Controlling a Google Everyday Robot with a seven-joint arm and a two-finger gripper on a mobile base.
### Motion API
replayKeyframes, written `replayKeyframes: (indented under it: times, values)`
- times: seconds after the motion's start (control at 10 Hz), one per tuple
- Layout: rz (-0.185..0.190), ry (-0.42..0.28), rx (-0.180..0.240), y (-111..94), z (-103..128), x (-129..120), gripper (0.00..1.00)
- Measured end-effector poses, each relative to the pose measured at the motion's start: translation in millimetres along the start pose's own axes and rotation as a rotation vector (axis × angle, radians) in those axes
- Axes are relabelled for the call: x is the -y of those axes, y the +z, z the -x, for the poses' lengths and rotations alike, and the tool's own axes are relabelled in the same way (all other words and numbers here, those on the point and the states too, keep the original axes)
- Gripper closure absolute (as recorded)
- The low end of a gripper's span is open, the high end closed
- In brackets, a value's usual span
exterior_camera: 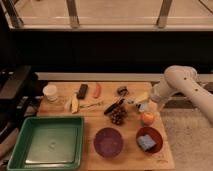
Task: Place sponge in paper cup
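**Pincer over the right side of the tabletop, sponge in the orange bowl**

The pincer [144,102] hangs well above the right side of the tabletop [165,159], at the end of a white arm [176,82] that reaches in from beyond the right edge. Its jaws are spread wide, and nothing can be seen pinched between them. A pale yellow piece [138,97] and a bluish-grey shiny lump [144,107] lie below its tip; whether it touches either cannot be told.

Just nearer the camera sits an orange fruit [147,118], and beside that, toward the middle, a bunch of grapes [118,118]. A black utensil [114,106] lies slanted next to the grapes, with a small dark object [122,90] behind it.

The sponge [146,142] lies inside the orange bowl [159,141] at the near right corner, well apart from the pincer. A purple bowl [108,142] stands just left of it on the near edge.

Toward the far edge lie a red-orange strip [97,90] and a black bar [82,91] side by side, with a thin utensil [90,105] and a pale wedge [74,104] in front of them.

The cup [50,92] stands upright near the far left corner, across the tabletop from the sponge. A green tray [15,157] fills the near left corner.
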Motion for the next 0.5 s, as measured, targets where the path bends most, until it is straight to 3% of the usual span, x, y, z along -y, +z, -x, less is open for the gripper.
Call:
replayKeyframes:
  times: [0.3,0.5]
  values:
    - [0.025,0.081,0.004,-14,38,-22,0.2]
    - [0.038,0.123,0.039,-15,64,-31,0.2]
